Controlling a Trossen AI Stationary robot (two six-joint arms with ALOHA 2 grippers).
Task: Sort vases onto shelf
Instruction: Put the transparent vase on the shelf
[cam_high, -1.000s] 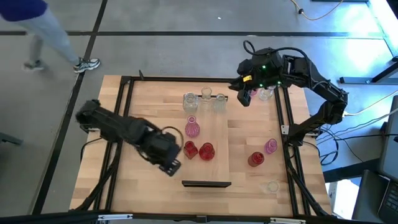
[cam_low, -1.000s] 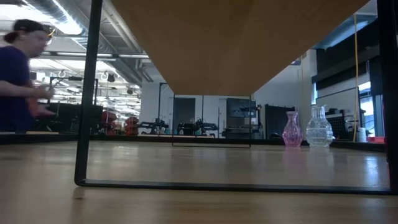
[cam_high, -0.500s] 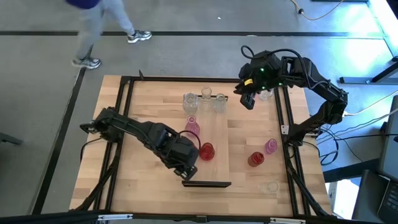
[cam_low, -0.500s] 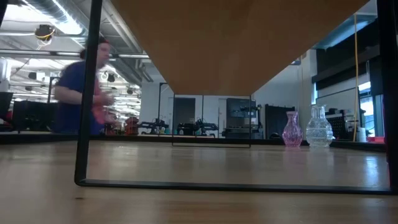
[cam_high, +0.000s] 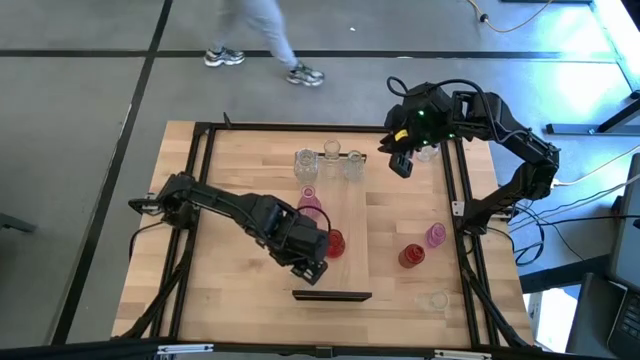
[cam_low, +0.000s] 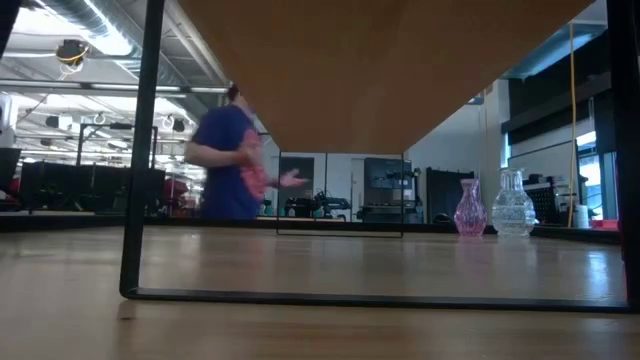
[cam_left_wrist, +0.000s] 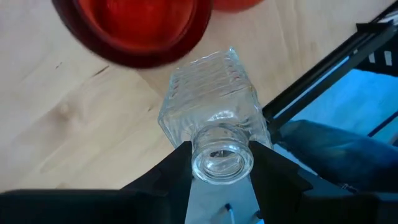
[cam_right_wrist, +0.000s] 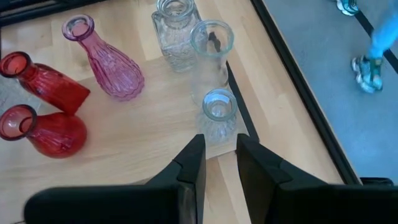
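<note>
Floor beyond the table: a person (cam_high: 262, 38) walked past the far edge, well clear of both arms.
Left gripper (cam_high: 311, 263): over the near half of the shelf (cam_high: 350, 215), fingers closed around the neck of a clear ribbed vase (cam_left_wrist: 214, 109). Whether its base had reached the board, I could not tell.
Risk, left: a deep red vase (cam_high: 333, 243) stood just beside the held one. A tilted set-down or a sideways pull-out could knock it over, and round glass would likely roll.
Shelf, far end: three clear vases (cam_high: 331, 158) clustered, with a pink vase (cam_high: 310, 205) nearer the middle.
Right gripper (cam_high: 400, 162): beside the shelf's far right corner, fingers only narrowly apart, nothing between them.
Risk, right: that corner cluster was tight, and a narrow gap might clip a rim rather than straddle it.
Right of the shelf: a red stray (cam_high: 411, 256), a pink stray (cam_high: 435, 235) and a clear stray (cam_high: 436, 300) waited unsorted on the tabletop (cam_high: 240, 160).
Contents: every vase with a visible mouth looked empty.
</note>
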